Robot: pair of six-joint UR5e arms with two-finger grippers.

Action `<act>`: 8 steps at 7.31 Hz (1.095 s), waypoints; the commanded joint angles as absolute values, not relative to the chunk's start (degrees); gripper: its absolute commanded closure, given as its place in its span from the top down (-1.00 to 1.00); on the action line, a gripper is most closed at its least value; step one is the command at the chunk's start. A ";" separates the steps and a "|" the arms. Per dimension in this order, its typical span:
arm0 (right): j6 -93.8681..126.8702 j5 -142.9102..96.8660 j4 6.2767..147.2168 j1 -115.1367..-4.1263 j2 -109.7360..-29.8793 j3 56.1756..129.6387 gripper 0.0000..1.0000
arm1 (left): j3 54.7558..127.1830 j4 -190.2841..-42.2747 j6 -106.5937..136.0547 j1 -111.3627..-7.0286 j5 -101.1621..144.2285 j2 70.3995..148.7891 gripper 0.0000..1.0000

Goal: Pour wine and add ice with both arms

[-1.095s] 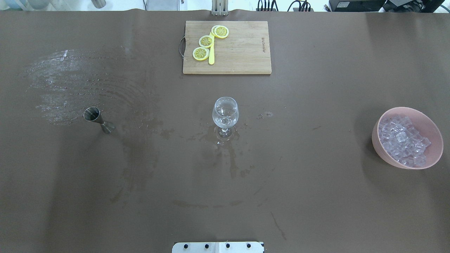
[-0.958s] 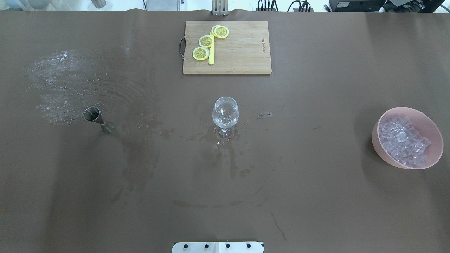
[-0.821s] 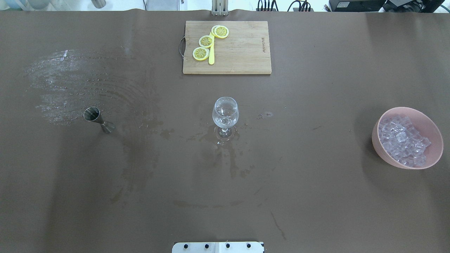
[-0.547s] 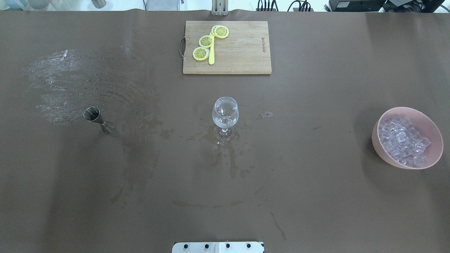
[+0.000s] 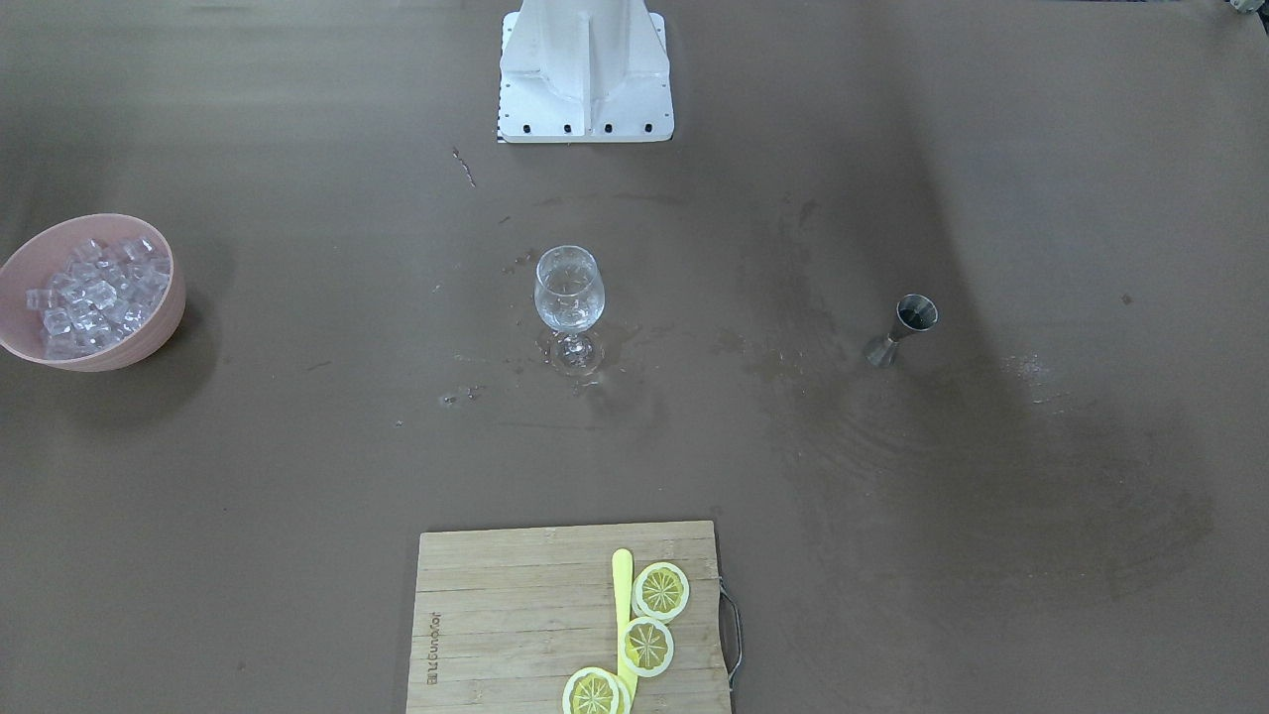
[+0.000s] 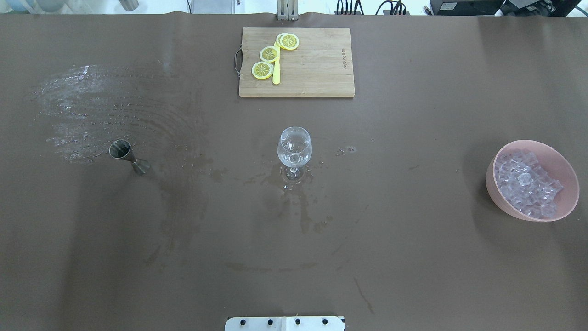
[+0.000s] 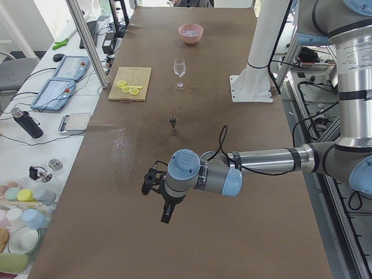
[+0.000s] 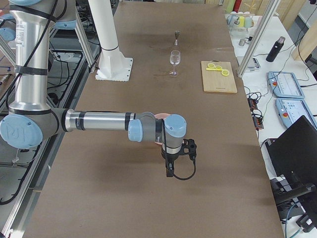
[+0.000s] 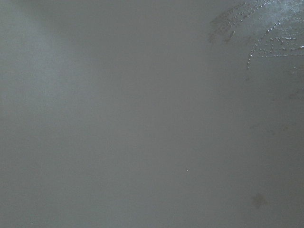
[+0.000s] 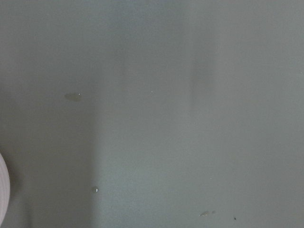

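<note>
Far out on the left part of the table [image 6: 413, 257], beyond what the overhead view is covering, your left arm [image 7: 261, 160] is hanging well above bare cloth, with the left gripper [image 7: 156, 187] pointing down. It is showing only in the side view, so I cannot tell whether its jaws are apart or closed. Its wrist camera is seeing only the cloth and a corner of the wet patch [image 6: 78, 110].

From this gripper the small metal measuring cup [image 6: 121, 150] is lying further inward, past the wet patch. It is standing upright, its long axis vertical, with open room on every side. I am judging that the left arm is the nearer one for it, and that a grasp from the side at the narrow waist is fitting.

In the middle the glass [image 6: 294, 147] is standing upright on a damp ring, well apart from both the cup and the bowl. I cannot say surely whether it is holding any liquid. Behind it, near the far edge, the cutting board [image 6: 317, 64] is carrying lemon slices [image 6: 269, 54] and is lying out of both paths.

Well to the right of the glass, the ice [image 6: 526, 181] is filling the pink bowl [image 6: 498, 200]. Your right arm [image 8: 99, 120] is reaching over this bowl and partly hiding it. The right gripper [image 8: 179, 157] is hanging just beside it, on the side away from the glass. Here too I cannot tell the state of the jaws. This arm is the nearer one for the ice: it is needing to come back inward over the rim, and then the way to the glass is running across open table.
</note>
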State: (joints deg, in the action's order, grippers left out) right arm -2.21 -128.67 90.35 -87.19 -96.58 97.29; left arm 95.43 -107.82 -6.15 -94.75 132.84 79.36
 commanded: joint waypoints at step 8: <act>-1.67 -129.19 79.45 -86.75 -95.27 100.29 1.00 | 94.83 -107.40 -5.54 -94.66 133.16 79.63 0.95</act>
